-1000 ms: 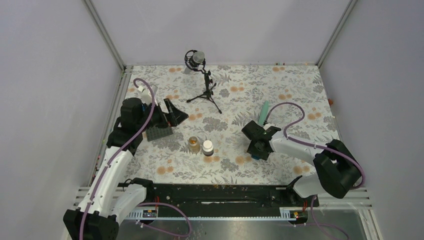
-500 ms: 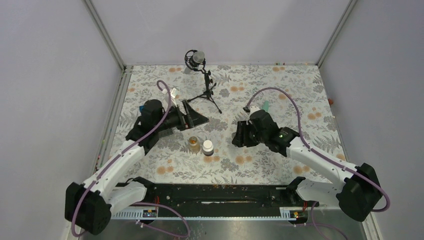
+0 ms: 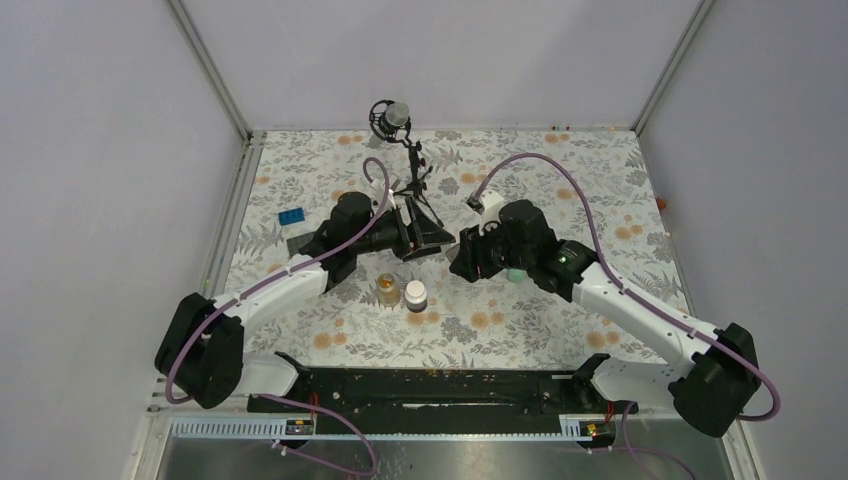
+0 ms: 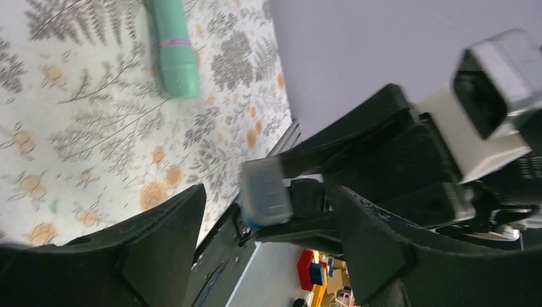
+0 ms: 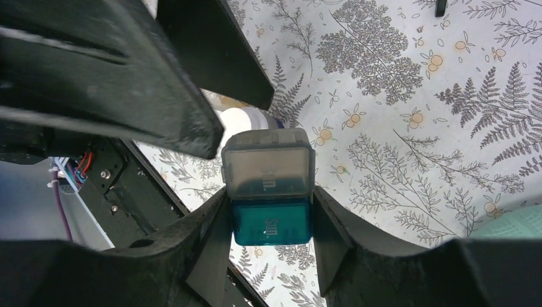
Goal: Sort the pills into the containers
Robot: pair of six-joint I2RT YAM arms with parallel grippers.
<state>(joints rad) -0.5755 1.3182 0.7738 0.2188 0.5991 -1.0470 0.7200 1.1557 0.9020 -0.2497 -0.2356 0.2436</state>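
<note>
My right gripper (image 5: 271, 225) is shut on a small box: the teal cube (image 5: 271, 220) with a grey translucent part (image 5: 268, 163) on top, both marked "Sun". It holds the box above the cloth. My left gripper (image 4: 268, 240) is open, and the same box (image 4: 264, 192) hangs just ahead of its spread fingers. In the top view the two grippers, left (image 3: 437, 239) and right (image 3: 460, 262), meet near the table's middle. The mint-green strip (image 4: 171, 48) lies on the cloth, mostly hidden under the right arm (image 3: 516, 274). Orange pills sit in the small glass jar (image 3: 386, 287).
A white-capped bottle (image 3: 416, 295) stands beside the jar. A microphone on a black tripod (image 3: 410, 185) stands just behind the grippers. A dark studded plate (image 3: 300, 243) and a blue brick (image 3: 293, 216) lie at the left. Grey walls enclose three sides.
Both arms have swung to the middle. My right gripper has lifted the box off the cloth and brought it left. My left gripper has left the studded plate and now faces the box.
</note>
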